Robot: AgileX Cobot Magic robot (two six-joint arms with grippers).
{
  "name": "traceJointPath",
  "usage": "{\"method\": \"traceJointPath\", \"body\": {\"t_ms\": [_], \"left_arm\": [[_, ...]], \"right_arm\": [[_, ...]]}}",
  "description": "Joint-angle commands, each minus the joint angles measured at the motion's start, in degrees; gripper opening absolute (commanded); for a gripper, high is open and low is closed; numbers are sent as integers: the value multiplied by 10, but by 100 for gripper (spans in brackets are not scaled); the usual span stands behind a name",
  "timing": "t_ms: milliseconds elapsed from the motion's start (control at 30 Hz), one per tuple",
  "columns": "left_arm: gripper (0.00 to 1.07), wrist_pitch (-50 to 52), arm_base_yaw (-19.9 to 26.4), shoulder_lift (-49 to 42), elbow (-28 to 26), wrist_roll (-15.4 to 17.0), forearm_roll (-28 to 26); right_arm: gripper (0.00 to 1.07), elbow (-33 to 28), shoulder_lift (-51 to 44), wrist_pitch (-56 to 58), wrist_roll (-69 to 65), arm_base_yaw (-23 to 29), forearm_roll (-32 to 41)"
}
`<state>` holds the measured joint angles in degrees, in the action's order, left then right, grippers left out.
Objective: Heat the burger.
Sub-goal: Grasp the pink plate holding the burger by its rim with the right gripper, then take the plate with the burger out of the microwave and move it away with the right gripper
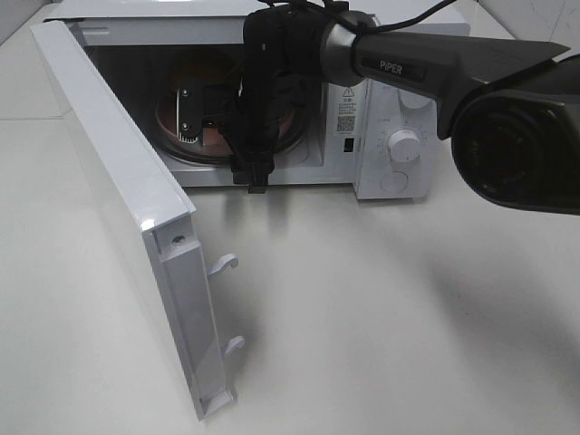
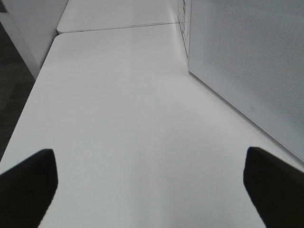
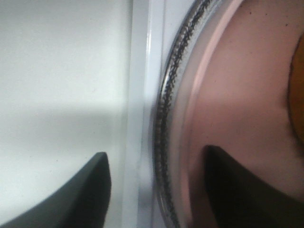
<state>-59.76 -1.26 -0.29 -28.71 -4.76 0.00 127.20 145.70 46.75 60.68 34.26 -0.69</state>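
Burger [image 3: 299, 90] sits on the plate [image 3: 237, 95] inside the microwave [image 1: 390, 145], which stands at 12 o'clock on the table [image 1: 362, 317]. Little of it shows. The right wrist view catches only a sliver of glossy orange-brown bun at the frame's edge. The high view gives a dim brown dome [image 1: 207, 71] at about 11 o'clock of the plate, the rest hidden behind the arm [image 1: 408, 63] (no filling can be made out). The plate is round and pink and lies on the glass turntable [image 3: 166, 118], whose dark rim shows just outside the plate's edge.

Door [image 1: 136, 199] stands wide, angled out toward 7 o'clock, with 2 latch hooks [image 1: 225, 263] on its free edge.

Right gripper [image 3: 156, 156] is at the cavity's mouth. Its 2 fingers [image 3: 90, 190] stand apart, though not wide. 1 hangs over the plate and the other lies outside the sill [image 3: 142, 95], with the plate's edge and the turntable's rim between them. They clamp nothing visible; whether a tip touches the plate I cannot tell.

Left gripper [image 2: 148, 161] is out of the high view. Its 2 fingers [image 2: 28, 185] are spread wide and empty, above bare table beside the door's dotted outer face.
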Motion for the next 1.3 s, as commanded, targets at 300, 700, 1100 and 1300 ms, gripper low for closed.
{"method": "traceJointPath", "body": {"t_ms": [300,700,1100,1300], "left_arm": [[101,5,-1,-11,1,3,-5],[101,5,-1,-11,1,3,-5],[101,5,-1,-11,1,3,-5],[101,5,-1,-11,1,3,-5]], "right_arm": [[0,-5,5,73,-65,-3,3],[0,-5,-4,116,-60,-1,3],[0,-13,-32,134,-60,-1,-1],[0,-70,-69,104,-49,10,-1]]}}
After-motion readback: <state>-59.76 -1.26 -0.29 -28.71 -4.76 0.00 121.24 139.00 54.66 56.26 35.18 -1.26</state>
